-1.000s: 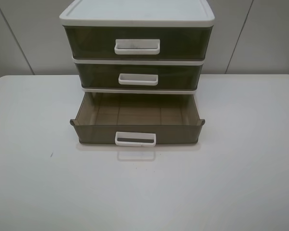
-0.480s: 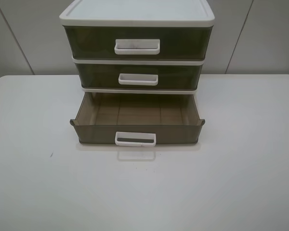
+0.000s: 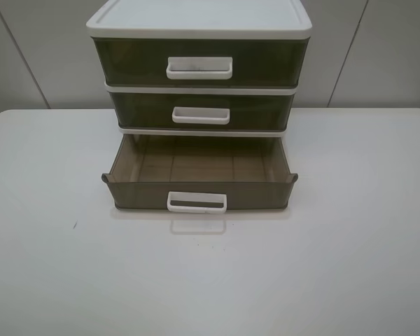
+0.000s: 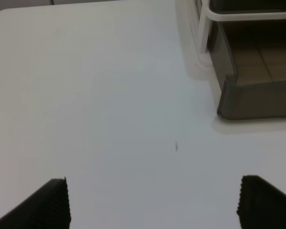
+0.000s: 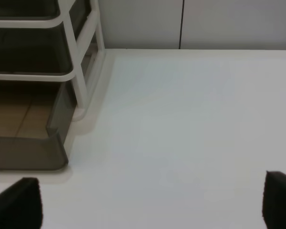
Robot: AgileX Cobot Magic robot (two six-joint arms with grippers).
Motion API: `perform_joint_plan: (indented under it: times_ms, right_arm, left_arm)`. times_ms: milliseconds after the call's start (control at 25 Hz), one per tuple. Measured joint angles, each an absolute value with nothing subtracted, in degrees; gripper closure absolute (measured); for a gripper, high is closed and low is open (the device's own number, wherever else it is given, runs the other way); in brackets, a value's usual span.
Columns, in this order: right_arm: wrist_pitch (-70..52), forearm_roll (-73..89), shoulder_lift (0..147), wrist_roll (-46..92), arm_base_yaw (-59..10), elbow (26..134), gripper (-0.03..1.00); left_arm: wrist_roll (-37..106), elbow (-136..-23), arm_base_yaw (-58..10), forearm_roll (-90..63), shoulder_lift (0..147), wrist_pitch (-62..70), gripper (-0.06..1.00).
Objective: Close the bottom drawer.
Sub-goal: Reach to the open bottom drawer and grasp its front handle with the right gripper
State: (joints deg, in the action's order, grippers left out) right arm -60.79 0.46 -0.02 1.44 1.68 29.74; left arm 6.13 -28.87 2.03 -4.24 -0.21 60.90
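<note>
The bottom drawer [image 3: 199, 183] is pulled out of the white-framed three-drawer unit [image 3: 199, 28]; it is olive-brown, translucent and empty, with a small white handle [image 3: 197, 202] on its front. Its left front corner shows in the left wrist view [image 4: 257, 98] and its right front corner in the right wrist view [image 5: 31, 150]. My left gripper [image 4: 155, 202] is open above the table, to the left of the drawer and nearer than it. My right gripper [image 5: 152, 205] is open to the right of the drawer. Neither gripper shows in the exterior view.
The middle drawer [image 3: 201, 112] and top drawer [image 3: 199, 63] are shut. The unit stands at the back middle of a white table [image 3: 70, 280]. A small dark speck [image 3: 75, 225] marks the table on the left. A grey panelled wall [image 3: 378, 56] stands behind.
</note>
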Motion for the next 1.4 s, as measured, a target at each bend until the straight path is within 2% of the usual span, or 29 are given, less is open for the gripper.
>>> perform_joint_plan:
  times_ms: [480,760,1080,1240,1400]
  right_arm:
    - [-60.8,0.8,1.5,1.4,1.7,29.8,0.16]
    - [-57.0,1.2,18.1,1.4,1.7,38.2,0.16]
    - [-44.1,9.5,37.4,1.4,1.0,44.5,0.16]
    - [-37.3,10.5,46.8,1.4,-7.0,44.5,0.16]
    - [-26.3,10.8,56.4,1.4,-21.2,44.5,0.16]
  left_arm:
    - [6.1,-28.9,2.0,-4.2,-0.2,60.9,0.23]
    - [6.1,-28.9,2.0,-4.2,-0.2,60.9,0.23]
    - [6.1,-28.9,2.0,-4.2,-0.2,60.9,0.23]
    - [6.1,-28.9,2.0,-4.2,-0.2,60.9,0.23]
    - [6.1,-28.9,2.0,-4.2,-0.2,60.9,0.23]
